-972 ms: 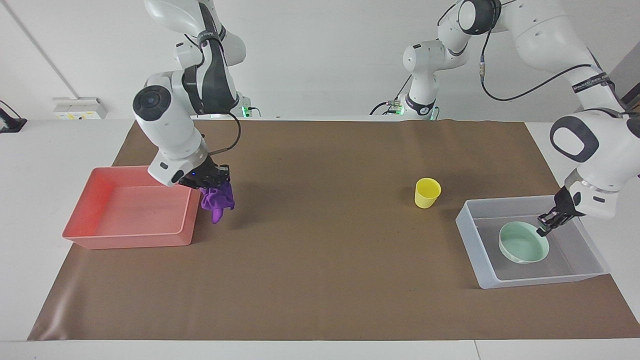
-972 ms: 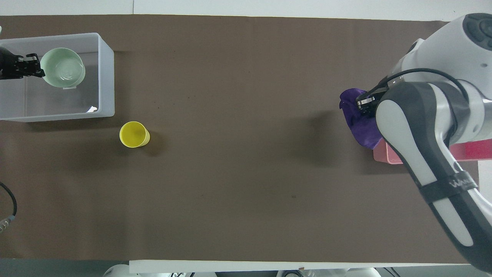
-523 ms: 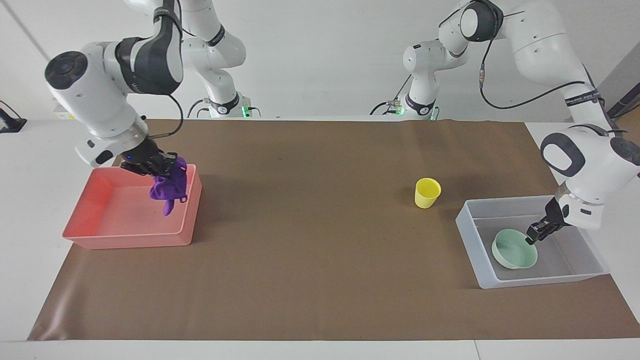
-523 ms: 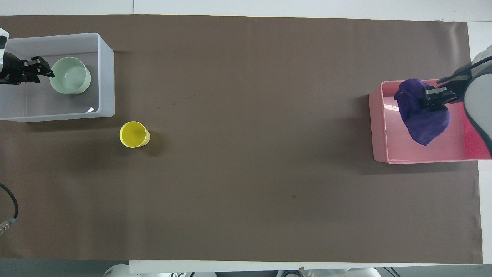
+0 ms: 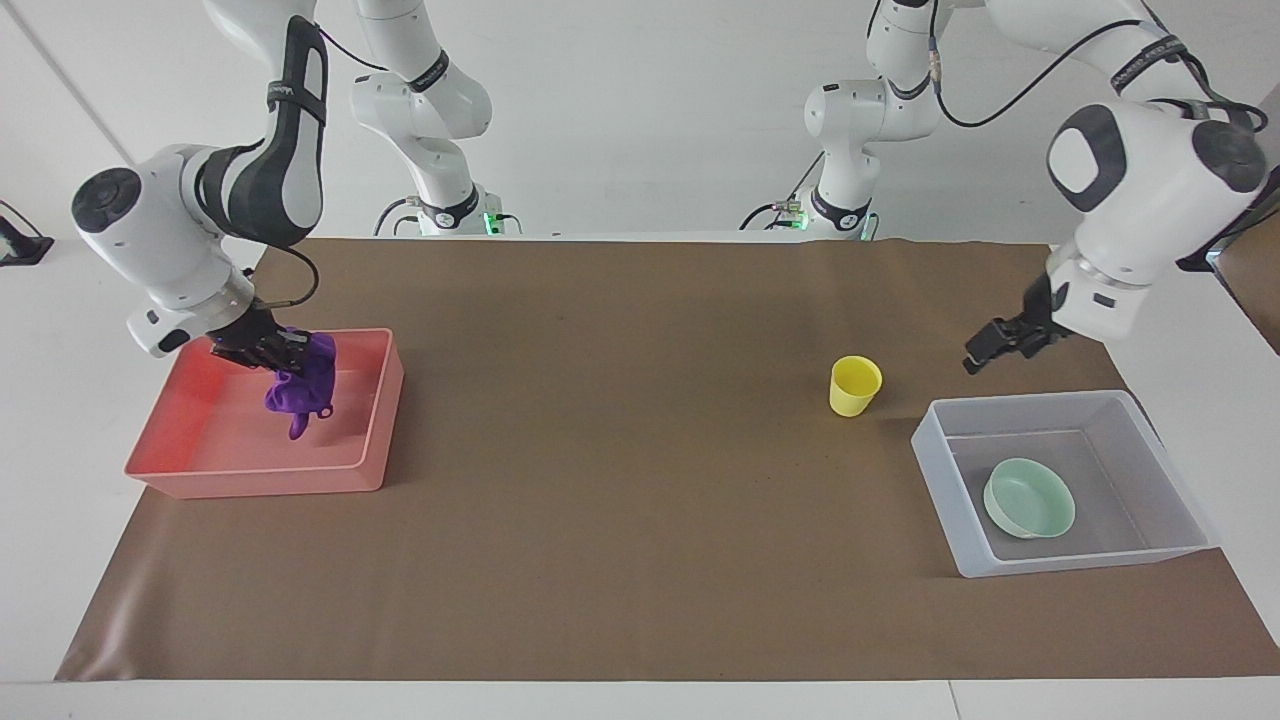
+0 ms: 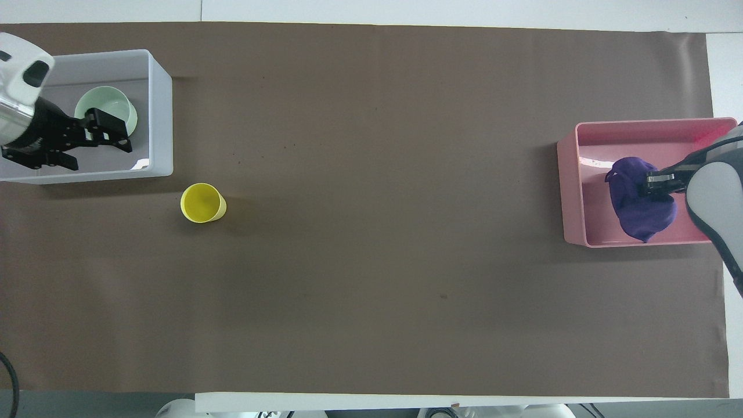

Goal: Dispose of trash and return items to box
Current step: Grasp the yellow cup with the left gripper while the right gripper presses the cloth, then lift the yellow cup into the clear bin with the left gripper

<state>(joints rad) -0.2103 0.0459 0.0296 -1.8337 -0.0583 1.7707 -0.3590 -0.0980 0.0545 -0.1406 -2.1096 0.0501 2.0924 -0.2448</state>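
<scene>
A brown mat [image 5: 640,480] covers our white table. At the right arm's end, the right gripper [image 5: 268,352] is clamped on the purple rag [image 5: 298,385], which hangs low inside the pink tray [image 5: 250,482]; if the cloth snags on a finger at release, we think it could ride back out. The yellow cup [image 5: 855,386] stands just beside the box [image 5: 1050,565], still outside it. 1 bowl [image 5: 1028,498] sits in the box. The left gripper [image 5: 998,343] hovers over the box beside the cup, fingers apart, holding nothing; a hasty approach could tip that light cup.

The right gripper [image 5: 268,354] is low and closed on something; the left gripper [image 5: 985,350] is raised and open.
</scene>
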